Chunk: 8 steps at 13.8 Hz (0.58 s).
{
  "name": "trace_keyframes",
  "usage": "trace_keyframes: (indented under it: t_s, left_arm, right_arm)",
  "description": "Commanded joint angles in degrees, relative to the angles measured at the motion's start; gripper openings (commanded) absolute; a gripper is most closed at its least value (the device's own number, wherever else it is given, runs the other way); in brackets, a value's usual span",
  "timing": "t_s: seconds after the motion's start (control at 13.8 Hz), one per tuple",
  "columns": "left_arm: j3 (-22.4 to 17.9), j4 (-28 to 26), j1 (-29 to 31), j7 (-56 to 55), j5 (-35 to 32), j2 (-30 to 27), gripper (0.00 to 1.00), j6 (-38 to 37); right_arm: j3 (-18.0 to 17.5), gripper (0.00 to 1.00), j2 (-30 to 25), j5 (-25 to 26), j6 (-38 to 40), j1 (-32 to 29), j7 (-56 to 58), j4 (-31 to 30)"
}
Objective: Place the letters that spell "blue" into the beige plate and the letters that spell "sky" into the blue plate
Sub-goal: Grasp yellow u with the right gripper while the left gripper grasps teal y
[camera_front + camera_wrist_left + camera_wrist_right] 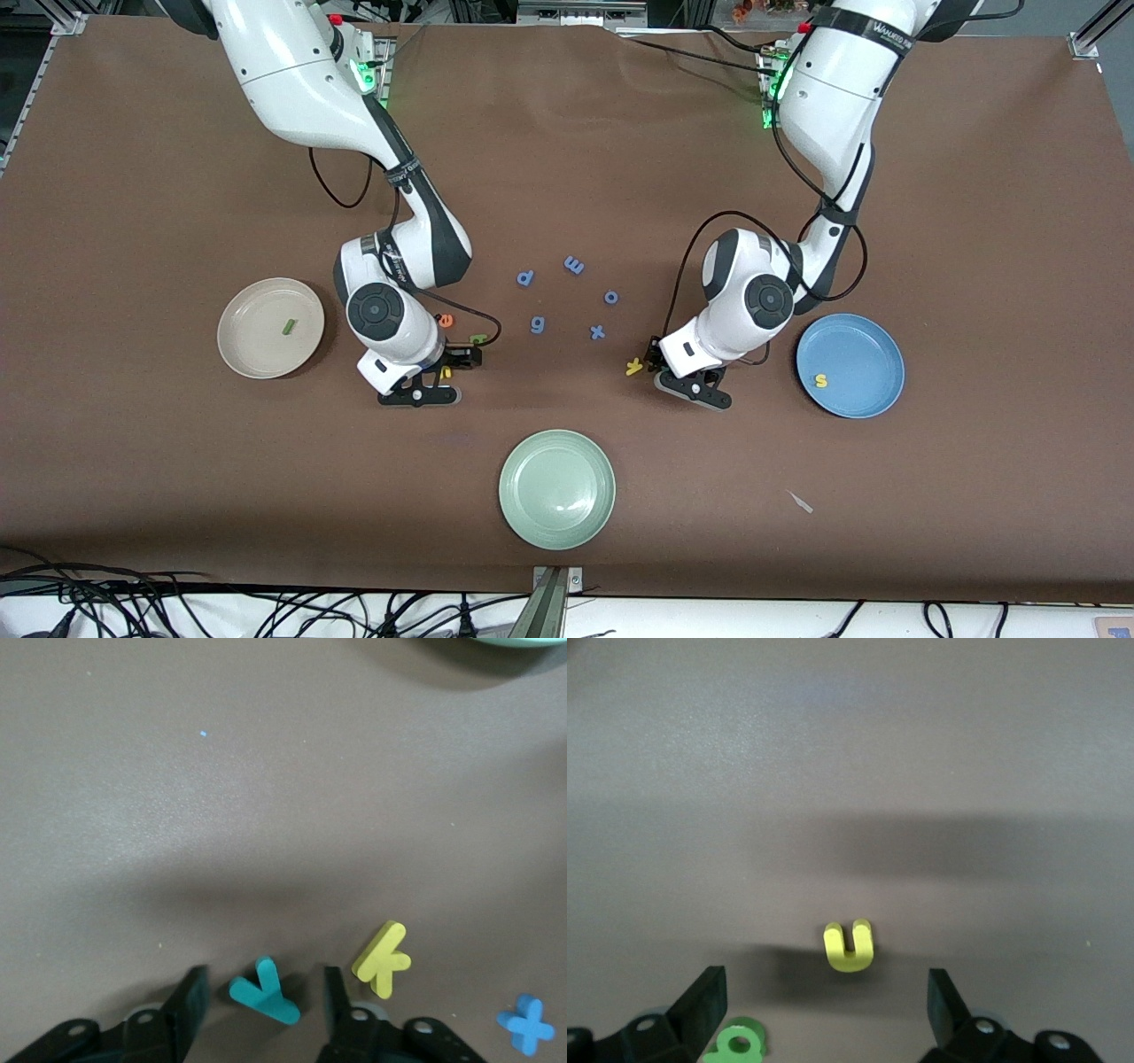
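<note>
Nearest the front camera, the yellow s (pixel 821 381) lay in the blue plate (pixel 873 337). The left gripper (pixel 259 999), jaws apart, straddled the teal y (pixel 264 992) — the yellow k (pixel 383 958) at the y's 2 o'clock. The right gripper (pixel 824 1003), wide open, bracketed the yellow u (pixel 849 946); green b (pixel 737 1045), orange e (pixel 446 321) remained. The green l (pixel 288 327) sat in the beige plate (pixel 244 341).

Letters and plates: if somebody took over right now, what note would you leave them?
Left tool: low over the table, jaws around the teal y, not yet shut on it; yellow k beside it.
Right tool: open over the yellow u; green b and orange e close by.
Done: green l in the beige plate, yellow s in the blue plate.
Left: b, u, e to beige; k, y to blue.
</note>
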<state>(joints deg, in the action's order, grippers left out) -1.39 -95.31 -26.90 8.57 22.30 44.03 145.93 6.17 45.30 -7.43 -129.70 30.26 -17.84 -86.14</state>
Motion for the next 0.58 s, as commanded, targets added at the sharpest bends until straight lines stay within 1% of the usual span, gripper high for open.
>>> trace_keyframes:
  t_s: [0.0, 0.07, 0.22, 0.29, 0.36, 0.44, 0.51]
  left_arm:
    - [-0.45, 1.53, -0.78, 1.27, 1.17, 1.93, 0.54, 0.49]
    - [-0.54, 1.53, -0.87, 1.36, 0.65, 2.02, 0.52, 0.76]
    - [-0.45, 1.53, -0.87, 1.28, -3.38, 2.02, 0.39, 0.85]
    - [-0.45, 1.53, -0.87, 1.19, -4.27, 2.02, 0.30, 0.85]
    - [-0.45, 1.44, -0.87, 1.19, -4.28, 2.02, 0.22, 0.85]
    - [-0.45, 1.44, -0.87, 1.27, -4.36, 2.02, 0.17, 0.76]
    - [-0.45, 1.44, -0.87, 1.27, -4.37, 1.93, 0.15, 0.76]
  right_arm:
    - [-0.46, 1.00, 2.16, -1.01, 0.51, -0.64, 2.72, 2.38]
    - [-0.46, 1.00, 2.33, -1.01, 0.51, -0.73, 3.50, 2.38]
    - [-0.46, 1.00, 2.77, -1.01, 0.42, -0.73, 4.30, 2.47]
    - [-0.46, 0.98, 2.77, -1.01, -0.10, -0.64, 4.30, 2.47]
    - [-0.46, 0.92, 3.03, -0.92, -0.28, -0.73, 4.39, 2.47]
    - [-0.46, 0.88, 3.12, -0.92, -0.37, -0.64, 4.39, 2.47]
    - [-0.46, 0.85, 3.21, -0.92, -0.37, -0.73, 4.39, 2.55]
